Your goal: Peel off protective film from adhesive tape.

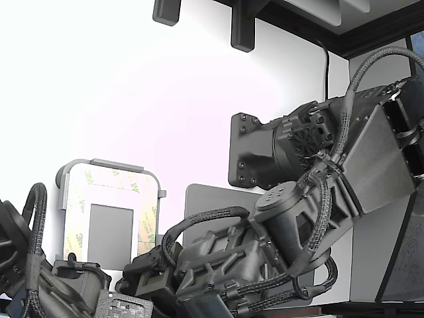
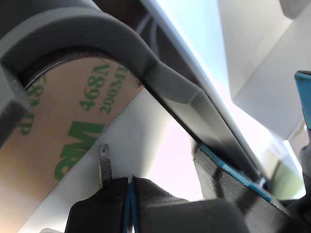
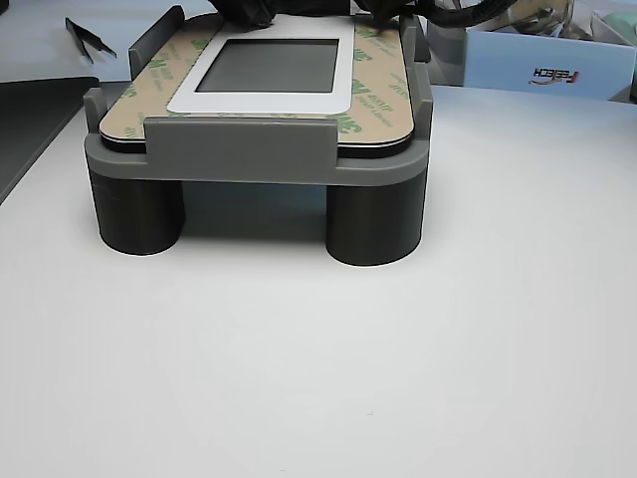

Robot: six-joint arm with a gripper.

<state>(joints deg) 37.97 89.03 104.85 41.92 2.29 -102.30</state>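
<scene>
The protective film [image 2: 63, 126], cream with green 3M print, shows close up at the left of the wrist view and still lies flat on the adhesive tape beneath it. It frames a small grey rectangle [image 3: 271, 65] on the white plate [image 2: 141, 141] in a grey holder [image 3: 249, 149]. My gripper [image 2: 130, 183] hovers at the film's inner edge over bare white plate. Its black fingers [image 2: 99, 204] are pressed together with nothing seen between them. A thin metal tip [image 2: 104, 162] sticks out toward the film. In the exterior view the framed plate [image 1: 112, 177] shows at lower left, the gripper hidden low behind arm parts.
The holder stands on two dark round legs [image 3: 373, 224] on a white table [image 3: 398, 378]. Its raised rim [image 2: 107, 39] curves over the film's corner. Black tweezers [image 3: 90, 38] and a dark mat [image 3: 30, 110] lie far left in the other view, a blue box [image 3: 547, 65] far right.
</scene>
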